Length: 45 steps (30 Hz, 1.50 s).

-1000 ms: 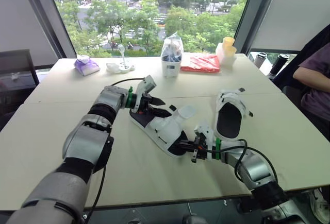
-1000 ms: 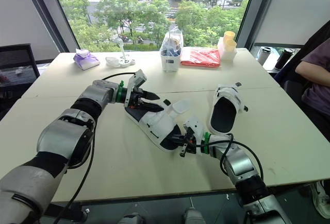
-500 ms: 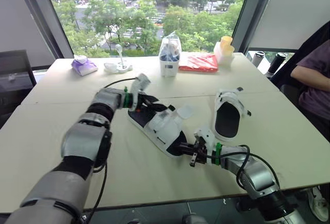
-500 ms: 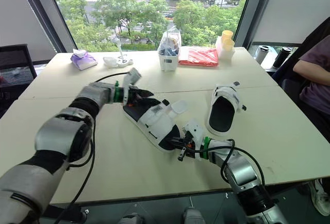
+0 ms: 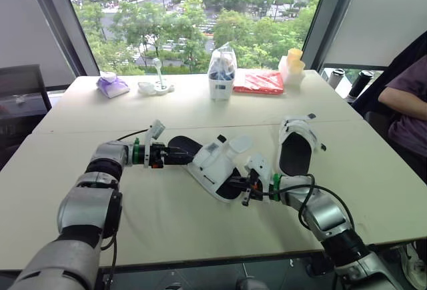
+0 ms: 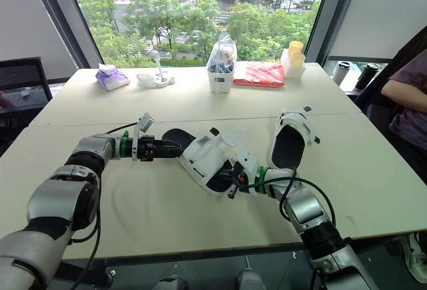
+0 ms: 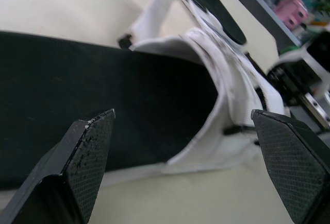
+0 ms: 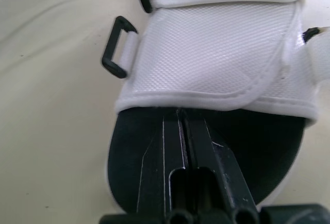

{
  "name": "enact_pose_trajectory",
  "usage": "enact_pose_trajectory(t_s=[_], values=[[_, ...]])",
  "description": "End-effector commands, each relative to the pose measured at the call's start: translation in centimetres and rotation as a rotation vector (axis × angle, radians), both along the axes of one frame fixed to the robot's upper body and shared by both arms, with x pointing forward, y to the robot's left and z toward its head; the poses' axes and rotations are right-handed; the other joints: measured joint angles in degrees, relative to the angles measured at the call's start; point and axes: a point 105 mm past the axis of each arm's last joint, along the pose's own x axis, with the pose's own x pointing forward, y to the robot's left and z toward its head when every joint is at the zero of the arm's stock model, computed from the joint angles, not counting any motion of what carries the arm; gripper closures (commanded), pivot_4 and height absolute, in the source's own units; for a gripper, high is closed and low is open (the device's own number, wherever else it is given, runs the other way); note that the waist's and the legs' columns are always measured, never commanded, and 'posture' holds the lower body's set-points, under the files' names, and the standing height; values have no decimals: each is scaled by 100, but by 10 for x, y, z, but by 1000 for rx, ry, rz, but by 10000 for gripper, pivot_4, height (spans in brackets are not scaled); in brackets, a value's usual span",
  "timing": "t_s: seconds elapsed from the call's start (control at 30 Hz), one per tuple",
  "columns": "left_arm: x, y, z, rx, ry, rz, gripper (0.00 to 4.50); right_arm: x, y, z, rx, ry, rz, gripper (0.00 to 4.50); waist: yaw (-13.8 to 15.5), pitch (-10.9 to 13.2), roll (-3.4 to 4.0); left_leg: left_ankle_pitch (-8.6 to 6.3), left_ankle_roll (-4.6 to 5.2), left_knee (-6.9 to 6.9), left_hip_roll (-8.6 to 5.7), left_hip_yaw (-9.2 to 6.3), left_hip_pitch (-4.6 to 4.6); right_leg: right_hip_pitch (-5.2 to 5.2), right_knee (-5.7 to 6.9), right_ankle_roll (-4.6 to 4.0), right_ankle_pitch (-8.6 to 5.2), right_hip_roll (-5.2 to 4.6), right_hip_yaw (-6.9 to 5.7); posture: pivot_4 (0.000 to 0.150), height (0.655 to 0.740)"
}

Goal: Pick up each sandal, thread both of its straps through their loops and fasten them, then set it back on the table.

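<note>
A white sandal with a black footbed lies flat mid-table, its straps loose and one flap sticking up. My left gripper is low at the heel end, open, its fingers spread wide with the black footbed ahead between them. At the toe end my right gripper is shut, its joined fingers lying on the footbed under the front strap, beside a black loop. A second white sandal lies to the right, not held.
Along the far edge stand a purple packet, a white dish, a clear bag, a red packet and stacked cups. A person sits at the right, with bottles nearby.
My left gripper has drawn back from over the sandal's middle to its heel and dropped low to the table. The right gripper has pushed a little further in at the toe.
</note>
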Motion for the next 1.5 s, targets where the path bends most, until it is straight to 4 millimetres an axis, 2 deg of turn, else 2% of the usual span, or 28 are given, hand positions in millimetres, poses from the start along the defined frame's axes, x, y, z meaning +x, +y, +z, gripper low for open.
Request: enact_pose_trajectory(t_s=[0.03,0.23,0.5,0.63,0.77,0.87,1.0,1.07,1.17,1.3,1.5], values=[[-8,-12,8,-37,-14,-92,1014,10,-9,1,-17,-18,-44,45000,-13,0,0,0,0,7,0,0,-1,3,0,-9,-3,0,0,1500,7400],[-37,-28,9,-52,-5,-236,1014,18,-21,-1,-21,-10,-81,45000,-22,0,1,0,0,14,1,0,2,5,5,-18,1,1,2,1500,7400],[-66,-40,15,-78,3,-286,1014,13,-22,-6,-15,33,-55,45000,-22,0,1,0,0,13,1,0,2,5,4,-19,0,1,2,1500,7400],[-84,-47,27,-103,2,-327,1014,12,-25,-9,-22,48,-47,45000,-28,1,2,0,0,12,2,0,3,5,4,-19,-1,0,2,1500,7400],[-90,-48,28,-72,-19,-329,1014,12,-28,-9,-25,57,-37,45000,-41,2,3,0,0,12,2,0,2,5,2,-19,-1,0,2,1500,7400],[-89,-39,26,-31,-39,-300,1014,6,-27,-9,-29,89,2,45000,-48,2,4,0,0,12,2,0,4,5,4,-20,-1,1,2,1500,7400],[-89,-11,19,72,-77,-258,1014,-2,-27,-13,-48,111,36,45000,-88,2,5,0,0,11,2,0,4,5,2,-21,-2,0,2,1500,7400],[-87,4,27,76,-97,-225,1014,-2,-27,-14,-48,111,32,45000,-119,2,5,0,0,8,3,0,4,5,-1,-22,-2,0,2,1500,7400],[-76,16,45,43,-137,-155,1014,-2,-27,-16,-47,114,31,45000,-115,2,4,0,0,10,2,0,2,5,-4,-22,-3,0,2,1500,7400],[-48,15,56,0,-188,-46,1014,-2,-23,-19,-47,118,40,45000,-107,1,3,0,0,14,2,0,1,6,-3,-21,-3,-2,1,1500,7400],[-15,-3,45,-38,-165,32,1014,-2,-20,-21,-50,119,47,45000,-152,-2,5,0,0,12,1,2,7,8,1,-20,0,-1,2,1500,7400]])
